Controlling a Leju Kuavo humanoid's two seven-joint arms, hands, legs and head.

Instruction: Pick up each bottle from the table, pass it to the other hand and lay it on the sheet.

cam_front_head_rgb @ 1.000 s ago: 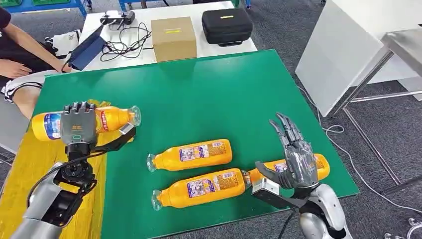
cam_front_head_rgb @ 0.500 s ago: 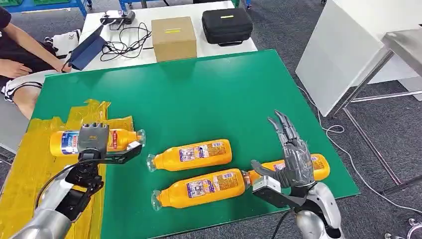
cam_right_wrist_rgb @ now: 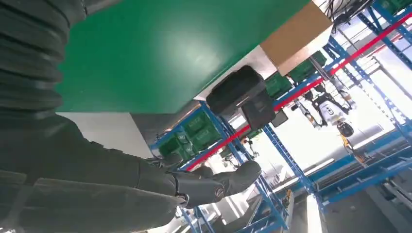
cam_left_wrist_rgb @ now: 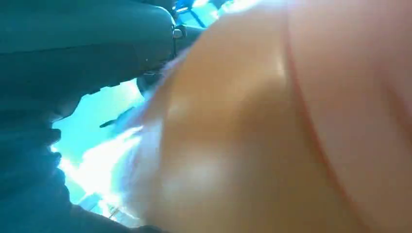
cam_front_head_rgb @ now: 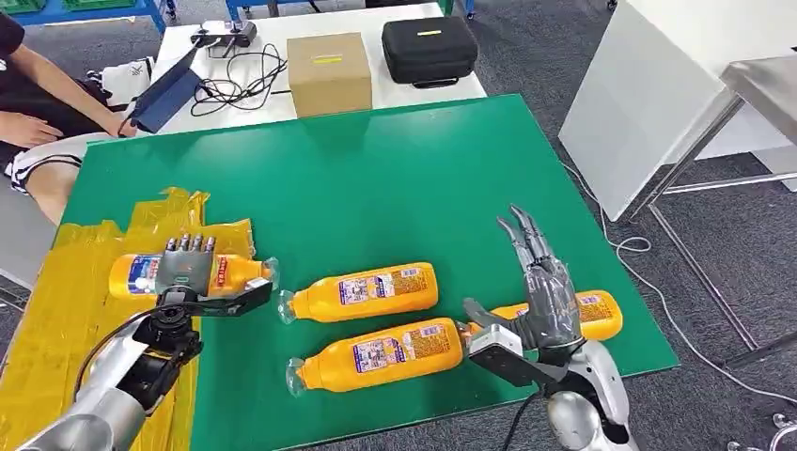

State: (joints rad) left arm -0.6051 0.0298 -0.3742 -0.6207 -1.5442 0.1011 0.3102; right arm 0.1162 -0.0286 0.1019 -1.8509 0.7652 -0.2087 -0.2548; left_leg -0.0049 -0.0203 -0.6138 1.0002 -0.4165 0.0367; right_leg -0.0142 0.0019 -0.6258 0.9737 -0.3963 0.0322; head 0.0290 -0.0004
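Green board covers the work table (cam_front_head_rgb: 395, 178), and a crinkled yellow sheet (cam_front_head_rgb: 66, 301) is taped over its edge at about nine o'clock. From where I stand the left hand (cam_front_head_rgb: 185, 270) is opening over the body of a bottle it is letting go, which lies on its side right at the sheet's inner edge, its neck pointing toward three o'clock; I can't tell whether it rests on the sheet or hangs just above it. Three more bottles wait on the green: a middle bottle (cam_front_head_rgb: 362, 290) near the centre, a front bottle (cam_front_head_rgb: 381, 355) just toward six o'clock of it, and a far-side bottle (cam_front_head_rgb: 587, 310) partly hidden behind the right hand (cam_front_head_rgb: 543, 303). That hand holds nothing, its fingers spread and pointing up toward twelve o'clock. These look like full plastic juice bottles: I'd judge them fairly weighty, smooth and prone to roll, stiff enough for a firm grip around the labelled middle instead of the narrow neck. The left wrist view gives a blurred orange wall of bottle hard against the camera, which shows only that the bottle is close. The right wrist view looks past the open fingers (cam_right_wrist_rgb: 214, 187) across the board to a cardboard box (cam_right_wrist_rgb: 296, 36) and a black case (cam_right_wrist_rgb: 238, 92) at the table's far side, with blue racking beyond.
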